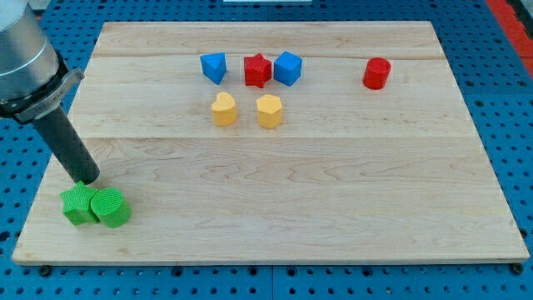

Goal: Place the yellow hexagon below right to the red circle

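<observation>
The yellow hexagon (269, 111) lies on the wooden board near the view's top middle. The red circle (376, 73) stands well to its right and a little higher, near the view's top right. My tip (87, 181) is at the view's lower left, far from both, just above the two green blocks and touching or nearly touching them. The rod slants up to the left towards the arm's grey body.
A yellow heart-like block (223, 109) sits just left of the hexagon. Above them stand a blue block (214, 67), a red star (257, 71) and a blue cube (287, 68) in a row. Two green blocks (80, 206) (111, 207) lie together at lower left.
</observation>
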